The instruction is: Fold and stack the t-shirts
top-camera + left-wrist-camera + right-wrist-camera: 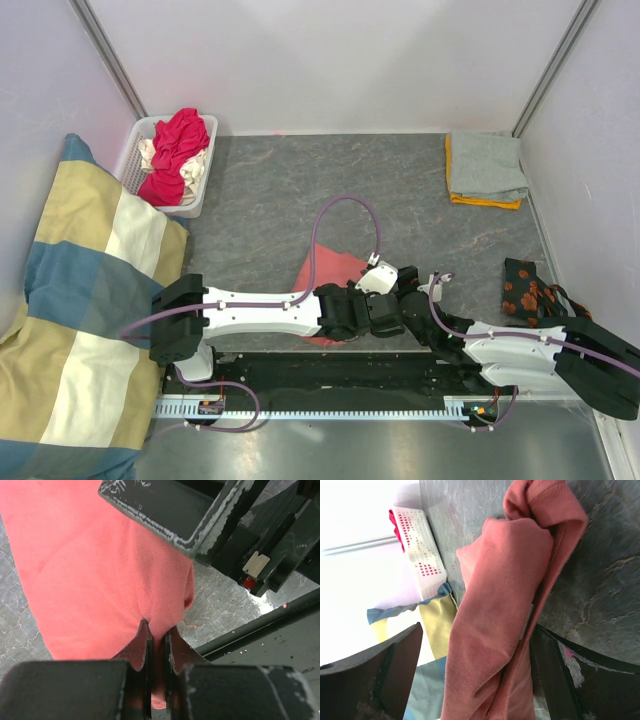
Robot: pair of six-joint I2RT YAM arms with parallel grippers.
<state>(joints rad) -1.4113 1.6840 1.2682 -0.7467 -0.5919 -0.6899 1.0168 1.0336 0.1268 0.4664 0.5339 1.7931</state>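
The salmon-pink t-shirt [332, 272] lies bunched at the near middle of the grey table, partly under both arms. My left gripper [378, 312] is shut on a fold of it [100, 570], with fabric pinched between the jaws [157, 632]. My right gripper [408, 285] is open. Its fingers [402, 665] stand wide apart around a hanging roll of the same shirt [490, 620], and the white neck label [529, 625] shows. A grey tee [486, 162] lies folded on an orange one [484, 201] at the back right.
A white lattice basket [131, 152] at the back left holds magenta-red [181, 140] and cream [150, 153] tees. The big striped cushion [80, 300] lies along the left side. A dark floral cloth [521, 290] lies by the right arm. Walls close in the table.
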